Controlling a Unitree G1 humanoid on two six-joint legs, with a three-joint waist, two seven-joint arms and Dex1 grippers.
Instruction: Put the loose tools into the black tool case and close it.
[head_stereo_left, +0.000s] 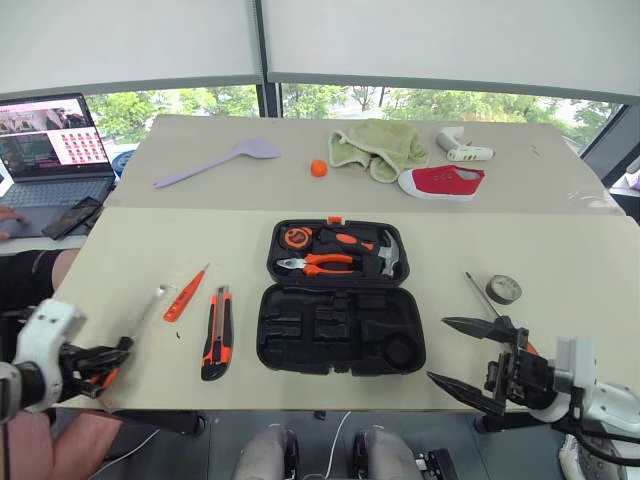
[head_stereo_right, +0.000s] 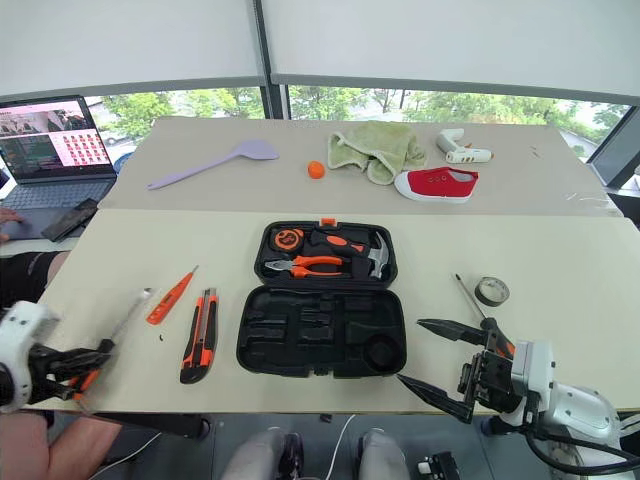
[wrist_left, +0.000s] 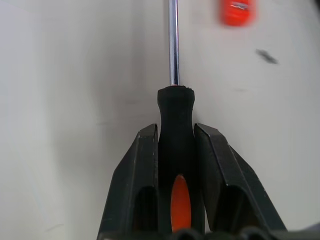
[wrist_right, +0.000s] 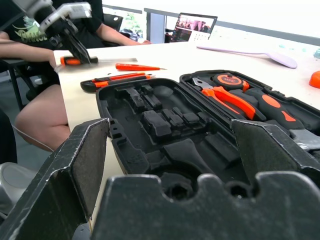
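Left gripper (wrist_left: 175, 150): clamped on black-and-orange-handled screwdriver (wrist_left: 174, 125), table's 8 o'clock edge | Right gripper (head_stereo_left: 470, 360): fingers wide apart, empty, 4 o'clock of case | Black moulded-plastic tool case (head_stereo_left: 340, 330): open, table centre | Orange-black utility knife (head_stereo_left: 217, 333), slim orange tester screwdriver (head_stereo_left: 184, 294): 9 o'clock of case | Small grey tape roll (head_stereo_left: 503, 289): 3 o'clock

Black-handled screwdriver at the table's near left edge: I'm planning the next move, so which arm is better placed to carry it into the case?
Left. The left gripper is shut on the screwdriver; the right gripper is open, across the tool case.
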